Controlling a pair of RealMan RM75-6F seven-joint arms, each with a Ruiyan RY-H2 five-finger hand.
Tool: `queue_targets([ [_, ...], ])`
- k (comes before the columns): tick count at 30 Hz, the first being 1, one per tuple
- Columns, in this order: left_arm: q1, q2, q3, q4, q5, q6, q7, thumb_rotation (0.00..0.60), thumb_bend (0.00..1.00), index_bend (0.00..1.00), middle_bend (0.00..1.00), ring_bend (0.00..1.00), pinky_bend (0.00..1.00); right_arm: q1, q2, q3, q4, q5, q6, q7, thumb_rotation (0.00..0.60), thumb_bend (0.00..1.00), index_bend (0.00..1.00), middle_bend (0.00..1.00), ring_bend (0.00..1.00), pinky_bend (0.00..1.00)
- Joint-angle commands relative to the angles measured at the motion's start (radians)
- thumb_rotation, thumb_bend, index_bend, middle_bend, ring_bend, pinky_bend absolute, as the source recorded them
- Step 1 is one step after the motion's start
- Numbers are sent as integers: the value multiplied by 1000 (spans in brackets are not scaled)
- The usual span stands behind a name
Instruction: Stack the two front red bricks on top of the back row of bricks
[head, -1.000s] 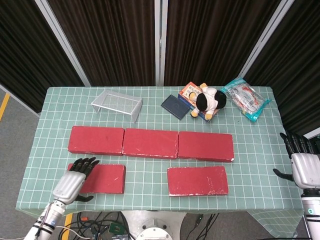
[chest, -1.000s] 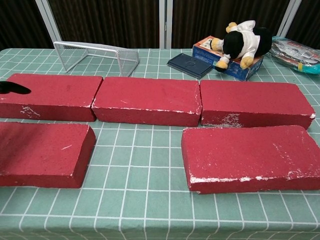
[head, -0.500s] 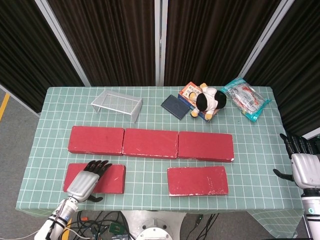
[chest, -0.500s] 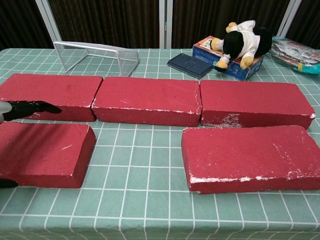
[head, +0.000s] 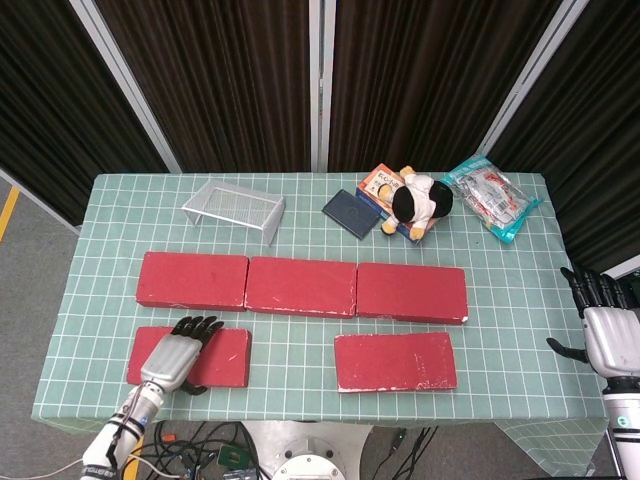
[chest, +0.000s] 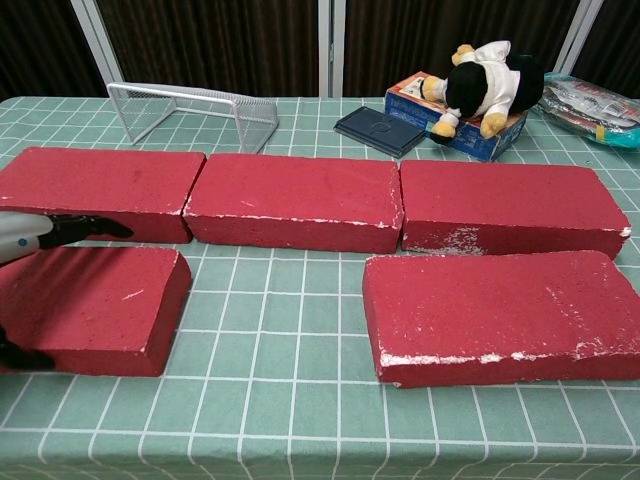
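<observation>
Red front-left brick (head: 200, 357) now lies under your left robot hand (head: 176, 355), fingers spread flat and nothing gripped yet, while your right robot hand (head: 608, 336) waits open, so the first lift is about ready.

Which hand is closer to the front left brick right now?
Left. The left hand is over the front left brick, fingers reaching past its back edge; contact is unclear. The right hand is open, off the table's right edge, far from that brick.

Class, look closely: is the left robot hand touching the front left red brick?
Cannot tell. In the head view the left robot hand overlaps the front left red brick, yet neither view shows contact or a gap.
</observation>
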Motion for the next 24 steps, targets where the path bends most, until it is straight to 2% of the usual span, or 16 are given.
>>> queue_targets([
  [1, -7, -6, 2, 11, -9, -3, -8, 600, 0, 35, 56, 0, 0, 0, -2, 0, 3, 0, 1, 3, 600, 39, 0, 0, 0, 0],
  [16, -26, -14, 22, 18, -12, 20, -16, 600, 1, 38, 198, 0, 0, -2, -11, 0, 18, 7, -2, 8, 600, 54, 0, 0, 0, 0],
  [24, -18, 7, 40, -40, 44, 75, 4, 600, 41, 106, 235, 0, 0, -5, -10, 1, 22, 10, 2, 14, 600, 56, 0, 0, 0, 0],
])
